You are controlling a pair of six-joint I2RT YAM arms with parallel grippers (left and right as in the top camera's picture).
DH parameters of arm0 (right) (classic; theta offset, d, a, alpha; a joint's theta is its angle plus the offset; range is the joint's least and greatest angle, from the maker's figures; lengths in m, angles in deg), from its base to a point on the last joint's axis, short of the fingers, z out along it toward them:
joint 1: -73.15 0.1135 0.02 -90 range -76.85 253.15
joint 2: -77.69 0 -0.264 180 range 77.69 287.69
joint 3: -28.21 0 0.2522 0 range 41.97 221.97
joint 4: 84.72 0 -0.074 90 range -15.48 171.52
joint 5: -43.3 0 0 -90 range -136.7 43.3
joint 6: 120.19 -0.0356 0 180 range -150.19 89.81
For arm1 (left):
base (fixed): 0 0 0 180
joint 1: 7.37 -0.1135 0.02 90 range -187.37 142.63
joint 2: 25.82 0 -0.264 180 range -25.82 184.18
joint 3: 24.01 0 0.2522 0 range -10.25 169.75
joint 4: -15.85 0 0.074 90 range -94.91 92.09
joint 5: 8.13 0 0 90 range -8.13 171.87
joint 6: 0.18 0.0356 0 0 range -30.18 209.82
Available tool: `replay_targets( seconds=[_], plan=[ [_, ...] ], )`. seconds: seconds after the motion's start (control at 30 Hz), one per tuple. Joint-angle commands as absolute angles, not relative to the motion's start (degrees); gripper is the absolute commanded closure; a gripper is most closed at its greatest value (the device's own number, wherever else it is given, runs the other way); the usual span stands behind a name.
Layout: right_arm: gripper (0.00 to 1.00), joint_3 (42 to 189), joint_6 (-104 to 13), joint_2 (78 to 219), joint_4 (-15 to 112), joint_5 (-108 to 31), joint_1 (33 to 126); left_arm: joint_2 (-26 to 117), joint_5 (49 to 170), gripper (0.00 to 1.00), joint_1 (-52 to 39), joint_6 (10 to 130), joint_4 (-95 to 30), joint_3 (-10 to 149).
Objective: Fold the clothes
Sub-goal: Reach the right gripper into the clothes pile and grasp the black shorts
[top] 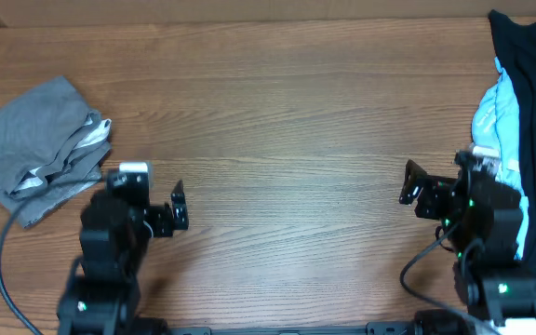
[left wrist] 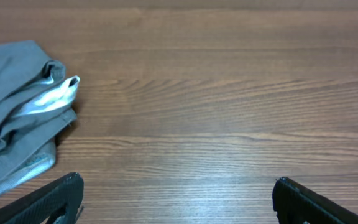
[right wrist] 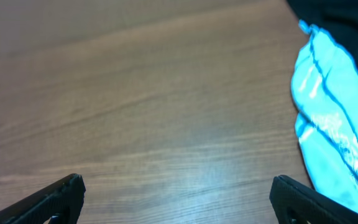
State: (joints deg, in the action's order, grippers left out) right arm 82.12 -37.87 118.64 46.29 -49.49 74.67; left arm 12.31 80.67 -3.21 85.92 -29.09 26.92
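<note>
A folded grey garment (top: 40, 144) lies at the table's left edge; it also shows in the left wrist view (left wrist: 17, 112), with a white lining peeking out. A pile of unfolded clothes, a light blue piece (top: 496, 121) and a black piece (top: 533, 84), lies at the right edge; the light blue piece shows in the right wrist view (right wrist: 331, 118). My left gripper (top: 179, 206) is open and empty over bare wood, right of the grey garment. My right gripper (top: 408, 183) is open and empty over bare wood, left of the pile.
The wooden table (top: 287, 121) spans the view. Black cables run from both arm bases near the front edge (top: 7, 270).
</note>
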Motion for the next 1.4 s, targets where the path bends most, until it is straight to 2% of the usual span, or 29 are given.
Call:
replay_targets(
  seconds=[0.0,0.1,0.2,1.0,1.17,1.37],
  plan=[
    [0.0,88.5,-37.6,122.4,43.0,-44.9,74.5,18.5,81.4,0.0,-2.9,87.1,-33.4,37.6],
    [0.0,89.1,-37.6,123.1,43.5,-42.6,74.5,21.2,82.7,0.0,-2.9,87.0,-38.0,42.4],
    [0.0,89.1,-40.7,123.1,43.1,-46.2,73.3,21.4,83.4,0.0,-2.9,87.0,-39.4,42.9],
    [0.0,90.0,-42.5,125.8,42.9,-49.2,71.0,21.4,83.4,0.0,-2.9,85.1,-39.0,43.8],
    [0.0,94.3,-44.0,133.0,41.5,-49.7,64.1,21.9,83.3,0.0,-2.9,85.1,-39.4,46.0],
    [0.0,95.6,-44.4,140.6,40.5,-52.5,44.9,31.5,81.5,0.0,-2.9,85.1,-45.0,54.6]
  ],
)
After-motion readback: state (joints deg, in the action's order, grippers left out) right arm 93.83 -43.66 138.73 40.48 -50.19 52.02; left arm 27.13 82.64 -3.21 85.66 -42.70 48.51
